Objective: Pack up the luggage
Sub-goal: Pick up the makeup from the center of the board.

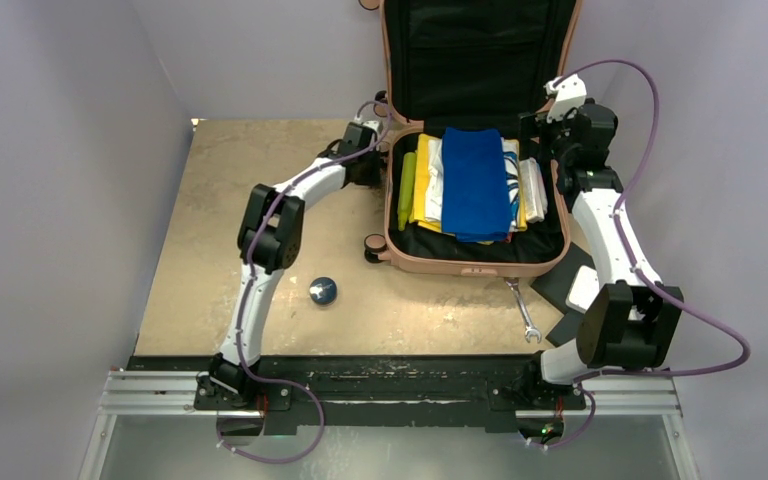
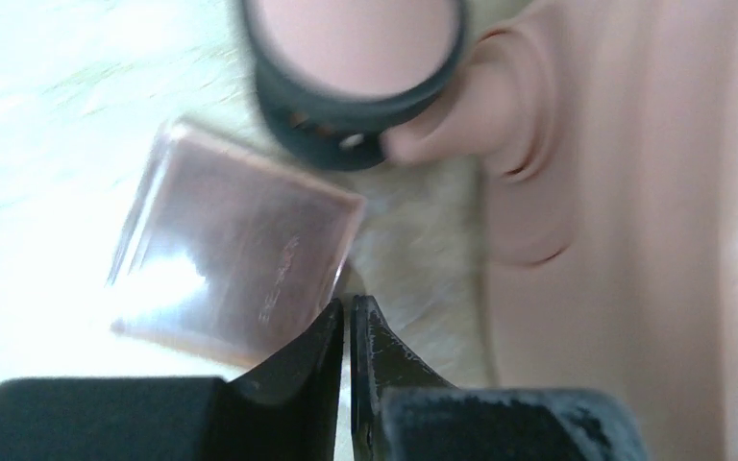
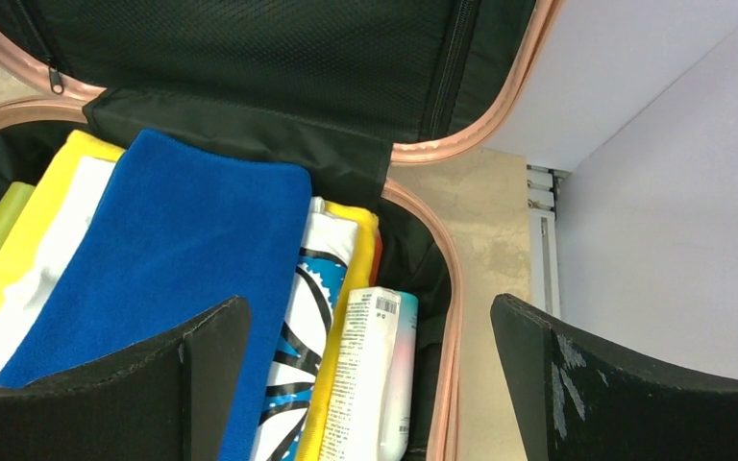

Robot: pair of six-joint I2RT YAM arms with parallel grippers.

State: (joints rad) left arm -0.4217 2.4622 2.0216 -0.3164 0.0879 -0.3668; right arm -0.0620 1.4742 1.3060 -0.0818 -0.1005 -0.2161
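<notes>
A: Where is the luggage [image 1: 475, 266] from where you stand?
B: Far half of the table, right of centre. Base flat on the table; lid [image 1: 480, 50] raised against the back wall, black lining toward the arms. Inside: blue towel [image 1: 475, 185] over yellow and white cloth, a white tube [image 3: 375, 384] along the right wall.
A: Which way does it point?
B: Long axis across the table, left to right. Wheels [image 1: 374, 244] on the left end, so its foot faces the left arm's side. Hinge along the far long edge, mouth upward.
A: The pincers?
B: Left gripper [image 2: 346, 322]: jaws closed tip to tip, nothing between them, low beside the shell and near a wheel. A clear pinkish square [image 2: 235, 250] lies just beside it; what it is I cannot tell. Right gripper [image 3: 365, 312]: jaws spread wide, empty, hovering over the right rim by the tube.
A: How would it handle?
B: My guess: shell stiff, smooth, likely slick under the pads, too bulky to span, and weighted by its load. The lid is the light, free part, swinging on the hinge. Best hold is the lid's side rim, a thin edge the jaws can pinch, to bring it down toward the arms. The wheels may let the base skid if pushed sideways, so a brace at the left end would help
</notes>
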